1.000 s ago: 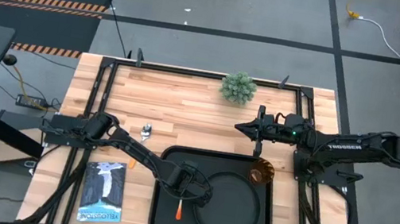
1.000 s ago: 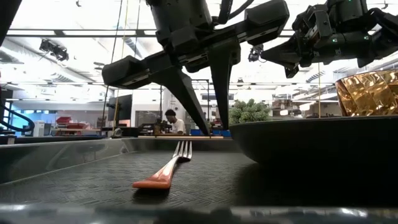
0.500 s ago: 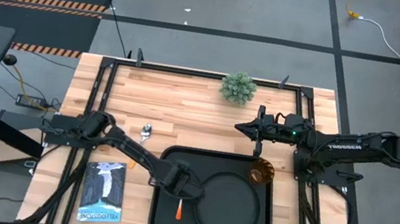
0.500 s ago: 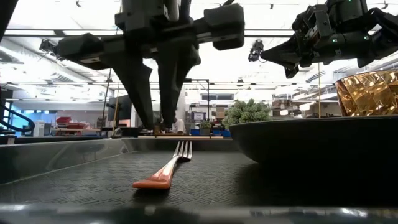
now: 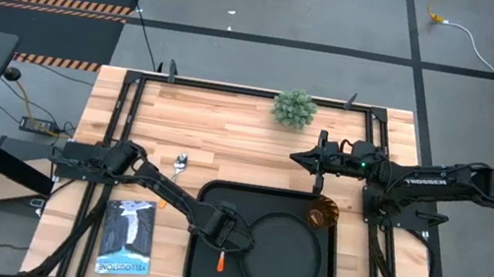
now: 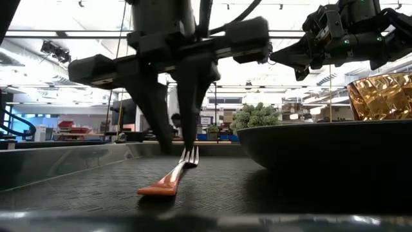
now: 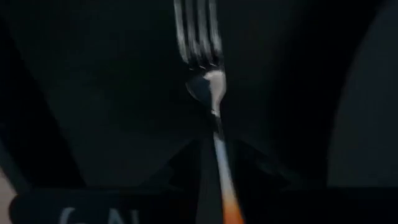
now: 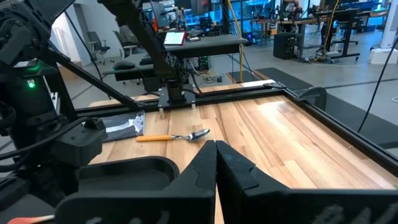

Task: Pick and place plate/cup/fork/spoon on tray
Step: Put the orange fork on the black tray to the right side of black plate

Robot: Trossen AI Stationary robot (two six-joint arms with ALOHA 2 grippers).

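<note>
Fork (image 6: 171, 175) lies flat on the floor of the tray (image 5: 203, 273), just under the left gripper (image 5: 229, 237). It is slim, with silver tines and a thin orange handle; the tines point toward the gripper and the handle end lies farther from it, near the front rim. In the low view the gripper's two dark fingers (image 6: 152, 106) stand apart, one on each side of the tines, and I cannot tell if they touch the metal. The round black plate (image 5: 285, 254) sits on the tray just beside this gripper, and the amber cup (image 5: 323, 213) stands in the tray corner beyond the plate. The spoon (image 5: 179, 163), with a silver bowl and orange handle, rests on the wooden table (image 5: 229, 126) behind the gripper, outside the tray. The right gripper (image 5: 302, 157) waits above the table near the cup, its fingers pressed together.
</note>
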